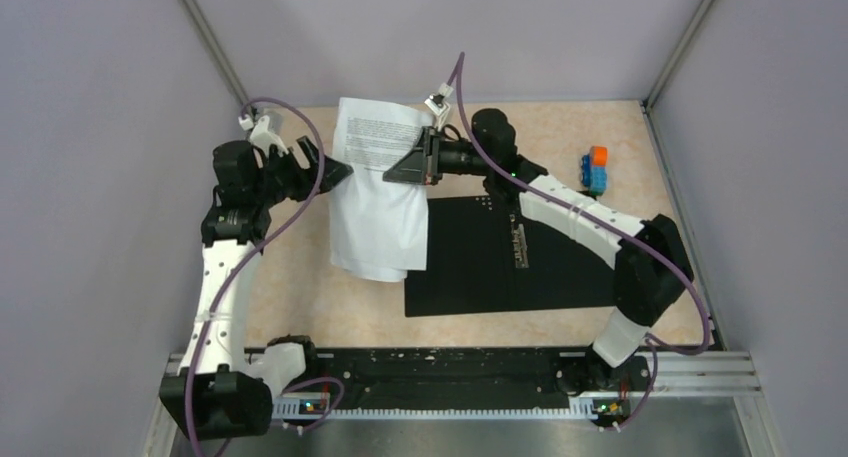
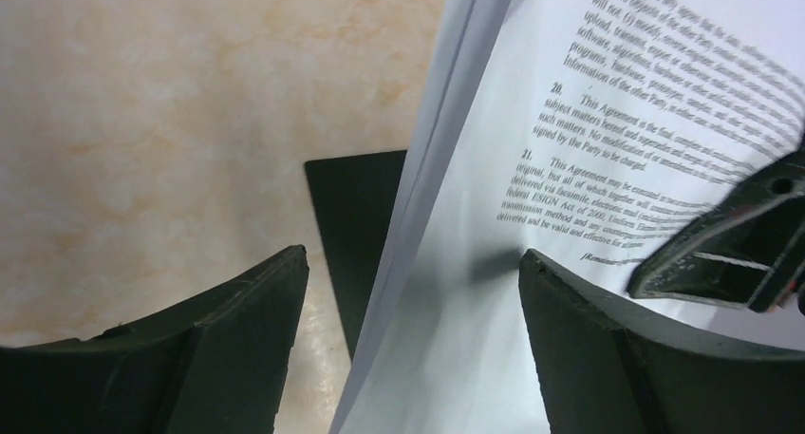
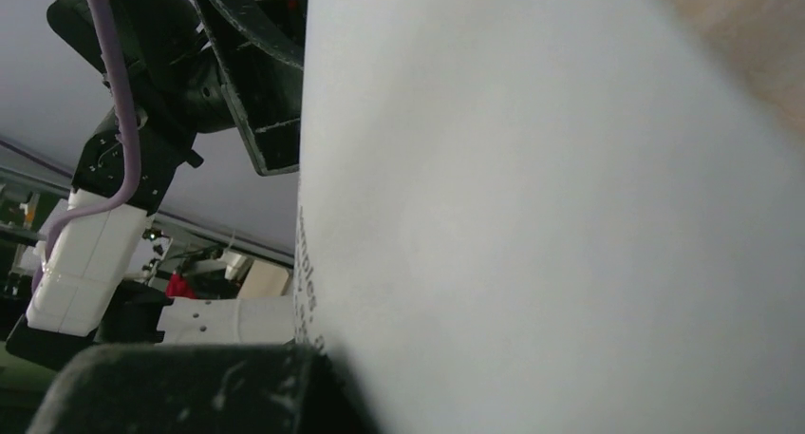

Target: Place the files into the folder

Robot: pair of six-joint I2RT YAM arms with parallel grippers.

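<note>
The files (image 1: 378,192) are white printed sheets held up off the table, hanging and curling down to the left of the folder. My right gripper (image 1: 424,159) is shut on their right edge; the sheets (image 3: 551,216) fill the right wrist view against one finger (image 3: 190,386). My left gripper (image 1: 328,173) is open at the sheets' left edge; in the left wrist view the paper edge (image 2: 418,216) runs between its spread fingers (image 2: 247,311), not pinched. The folder (image 1: 500,267) lies open and flat, black inside up, with its metal clip (image 1: 519,242) in the middle; one corner of it (image 2: 356,225) shows under the sheets.
A small orange-and-blue toy block stack (image 1: 596,169) stands at the back right. Purple walls close in the beige table (image 1: 300,297) on three sides. My right gripper's finger (image 2: 731,254) shows on the sheet in the left wrist view.
</note>
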